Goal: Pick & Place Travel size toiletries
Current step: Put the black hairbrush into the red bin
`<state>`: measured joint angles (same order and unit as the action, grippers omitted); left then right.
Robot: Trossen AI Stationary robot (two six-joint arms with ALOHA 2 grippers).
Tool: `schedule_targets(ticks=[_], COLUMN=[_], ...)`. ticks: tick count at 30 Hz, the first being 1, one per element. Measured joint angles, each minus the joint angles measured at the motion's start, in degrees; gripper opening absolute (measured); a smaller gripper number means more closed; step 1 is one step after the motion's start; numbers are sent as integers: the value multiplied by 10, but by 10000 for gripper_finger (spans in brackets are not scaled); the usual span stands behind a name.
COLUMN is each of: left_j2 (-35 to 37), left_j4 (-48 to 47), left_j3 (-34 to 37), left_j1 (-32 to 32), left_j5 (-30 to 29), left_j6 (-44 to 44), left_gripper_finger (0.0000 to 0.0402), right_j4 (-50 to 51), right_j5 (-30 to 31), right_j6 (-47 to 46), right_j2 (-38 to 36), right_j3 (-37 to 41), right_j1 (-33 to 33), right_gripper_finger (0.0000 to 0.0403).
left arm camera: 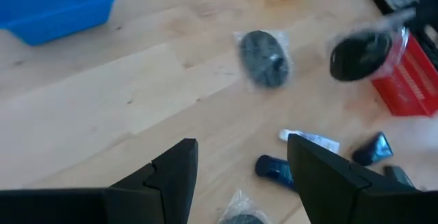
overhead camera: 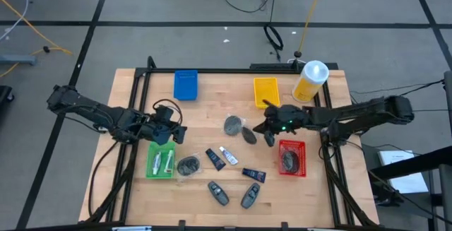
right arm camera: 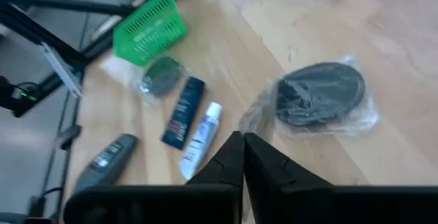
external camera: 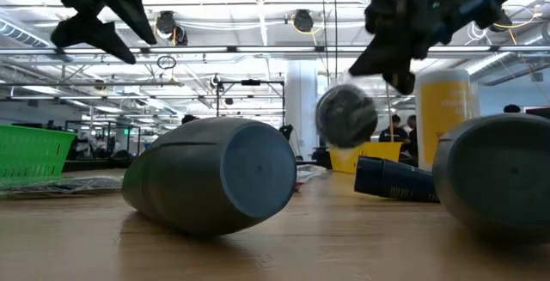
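Observation:
My right gripper [overhead camera: 264, 129] is shut on a grey round wrapped pad [overhead camera: 248, 135] and hovers mid-table, left of the red tray [overhead camera: 300, 167]. In the low view this pad [external camera: 346, 116] hangs in the air below the fingers. My left gripper [overhead camera: 176, 133] is open and empty, above the far end of the green tray [overhead camera: 152, 162], which holds white tubes. Flat on the table lie another wrapped pad [overhead camera: 232, 125], a third pad [overhead camera: 188, 165], two dark-blue tubes [overhead camera: 215, 159] [overhead camera: 253, 175], a white tube [overhead camera: 228, 155] and two dark-grey oblong pieces [overhead camera: 218, 193] [overhead camera: 250, 195]. My right gripper pinches the pad's clear wrapper by its edge [right arm camera: 254, 122] between the two fingertips [right arm camera: 233, 157], slanting down from the table's right. The pad [right arm camera: 318, 95] is lifted clear of the table and hangs beyond and below the fingertips.
A blue tray [overhead camera: 186, 84] and a yellow tray [overhead camera: 266, 92] stand at the far edge, with a large yellow bottle [overhead camera: 311, 80] at the far right. The red tray holds a dark item [overhead camera: 287, 159]. Bare wood lies between the far trays and the items.

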<state>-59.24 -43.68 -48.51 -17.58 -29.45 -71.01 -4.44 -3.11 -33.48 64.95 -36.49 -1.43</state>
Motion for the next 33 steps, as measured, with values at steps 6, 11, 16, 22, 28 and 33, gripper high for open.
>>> schedule_targets(ticks=[6, 11, 16, 22, 28, 33], left_j2=[0, 0, 0, 0, -32, -91], left_j4=[98, 129, 118, 120, 149, 207], left_j3=[0, 0, 0, 0, 0, 1], left_j1=[21, 46, 70, 92, 100, 104], left_j5=[16, 32, 51, 74, 116, 176], left_j6=[154, 232, 243, 259, 324, 416], left_gripper_finger=[223, 223, 223, 223, 223, 223], right_j4=[102, 200, 267, 318, 419, 475], right_j5=[0, -1, -1, -32, -31, -3], right_j6=[-31, -96, -160, -229, -294, -340], right_j2=[-116, -214, -293, -352, -374, -377], right_j3=[0, -1, -1, -1, -1, -1], right_j1=[13, 40, 76, 113, 157, 183], right_gripper_finger=[0, 0, 0, 0, 0, 0])
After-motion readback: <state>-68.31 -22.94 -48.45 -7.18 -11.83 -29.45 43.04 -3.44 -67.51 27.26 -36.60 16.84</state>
